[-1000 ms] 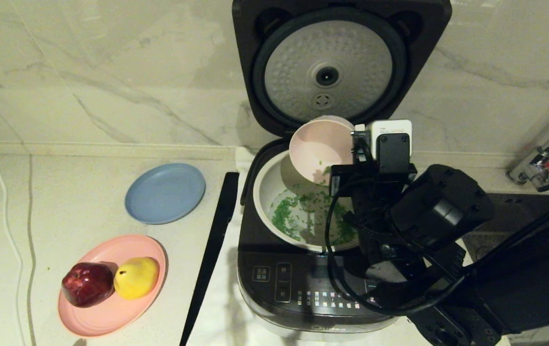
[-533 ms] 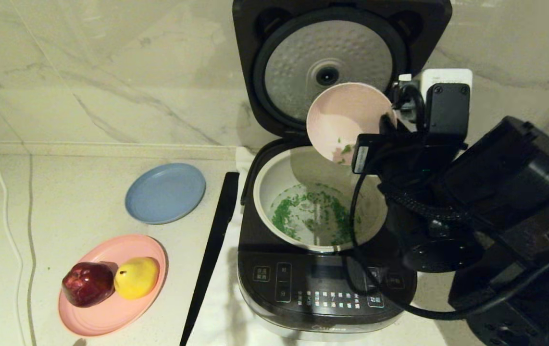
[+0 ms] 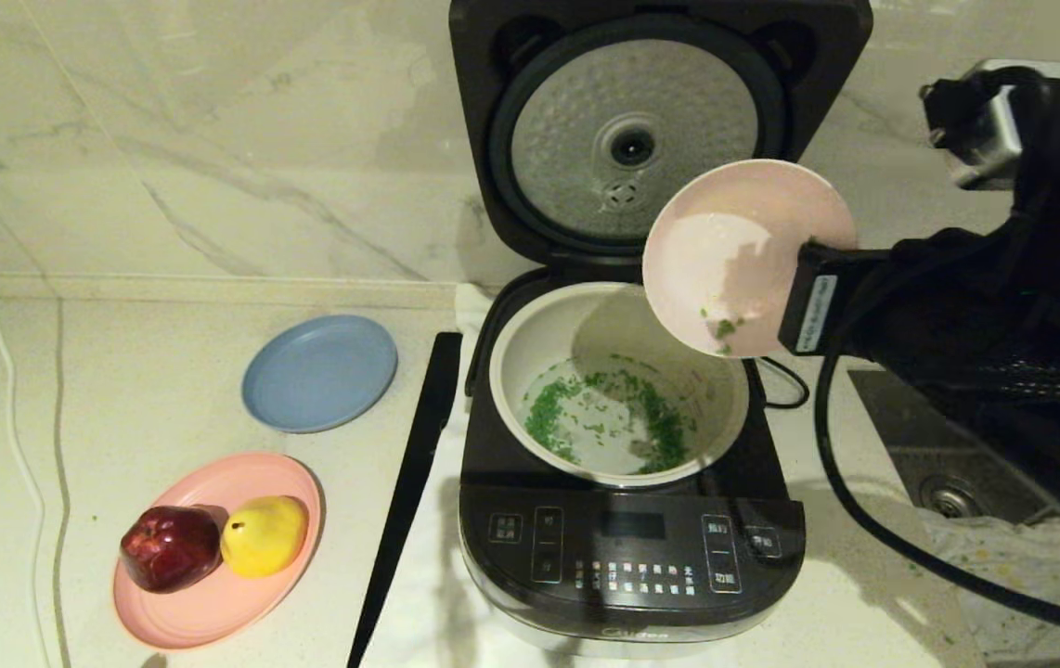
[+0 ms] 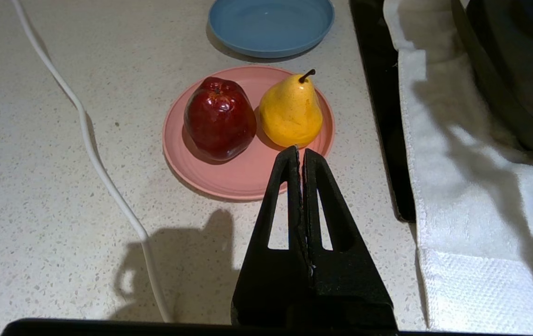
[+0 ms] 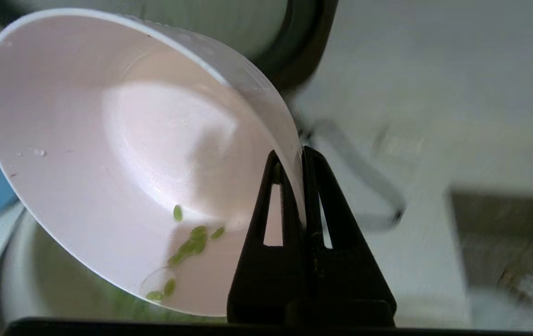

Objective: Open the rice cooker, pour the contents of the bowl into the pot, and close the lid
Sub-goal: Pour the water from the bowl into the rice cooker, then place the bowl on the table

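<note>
The rice cooker point(image 3: 632, 547) stands with its lid point(image 3: 641, 139) swung fully up, silver underside facing me. Most of the green contents point(image 3: 604, 422) lie on the floor of the cream pot point(image 3: 519, 348). My right gripper point(image 5: 294, 156) is shut on the rim of the pink bowl point(image 3: 734, 241), holding it tilted above the pot's far right edge. A few green bits point(image 5: 187, 245) still cling inside the bowl point(image 5: 108, 140). My left gripper point(image 4: 300, 150) is shut and empty, hovering over the counter by the pink plate.
A blue plate point(image 3: 318, 373) and a pink plate point(image 3: 214, 594) with a red apple point(image 3: 168, 547) and a yellow pear point(image 3: 263, 535) sit left of the cooker. A black strip point(image 3: 409, 482) and a white cloth point(image 4: 458, 186) lie beside it. A sink point(image 3: 948, 492) is at right.
My right gripper has carried the bowl up and to the right, from low over the pot to above its far right edge. The cooker's front panel now shows.
</note>
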